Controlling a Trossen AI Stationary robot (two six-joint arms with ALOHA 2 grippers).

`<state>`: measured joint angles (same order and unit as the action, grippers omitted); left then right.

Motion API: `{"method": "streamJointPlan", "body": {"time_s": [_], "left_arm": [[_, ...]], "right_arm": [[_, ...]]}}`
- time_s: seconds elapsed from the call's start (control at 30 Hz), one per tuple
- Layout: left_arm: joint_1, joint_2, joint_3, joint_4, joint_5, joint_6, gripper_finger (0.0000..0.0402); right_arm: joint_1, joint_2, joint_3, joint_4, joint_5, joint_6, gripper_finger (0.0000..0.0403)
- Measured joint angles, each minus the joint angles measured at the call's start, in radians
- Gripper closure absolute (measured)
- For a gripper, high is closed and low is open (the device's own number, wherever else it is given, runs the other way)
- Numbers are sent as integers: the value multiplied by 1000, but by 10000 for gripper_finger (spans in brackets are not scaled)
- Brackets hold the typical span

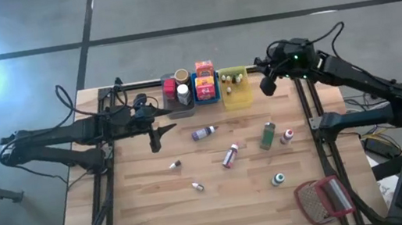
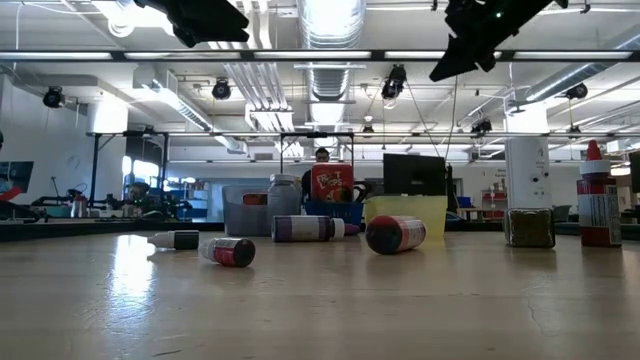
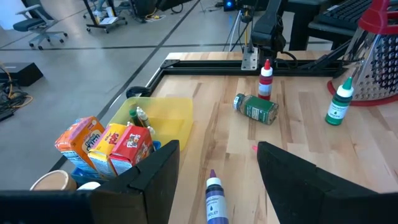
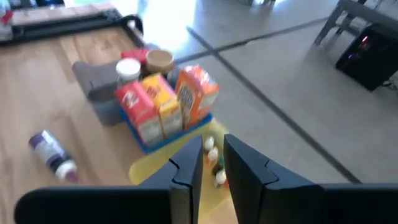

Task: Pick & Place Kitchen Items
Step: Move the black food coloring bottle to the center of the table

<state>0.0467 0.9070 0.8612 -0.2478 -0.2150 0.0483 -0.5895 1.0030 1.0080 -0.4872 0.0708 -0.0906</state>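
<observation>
Three bins stand in a row at the table's far edge: grey with jars, blue with orange, yellow and red boxes, yellow with tiny bottles. Loose on the wood lie a purple bottle, a red-capped bottle, a green jar and two tiny bottles. My left gripper hangs open above the table, left of the purple bottle. My right gripper hovers high beside the yellow bin's right end, its fingers a narrow gap apart with nothing between them.
A red-framed mesh grater lies at the near right corner. A red-capped bottle and a green-capped bottle stand right of centre. Black rails run along the table's left and right sides. Bare wood shows at the near left.
</observation>
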Motion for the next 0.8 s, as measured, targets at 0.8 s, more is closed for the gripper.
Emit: {"method": "streamJointPlan", "body": {"time_s": [0.8], "left_arm": [[0, 0, 0, 0, 0, 0, 179]], "right_arm": [[202, 49, 0, -123, -230, -127, 338]]}}
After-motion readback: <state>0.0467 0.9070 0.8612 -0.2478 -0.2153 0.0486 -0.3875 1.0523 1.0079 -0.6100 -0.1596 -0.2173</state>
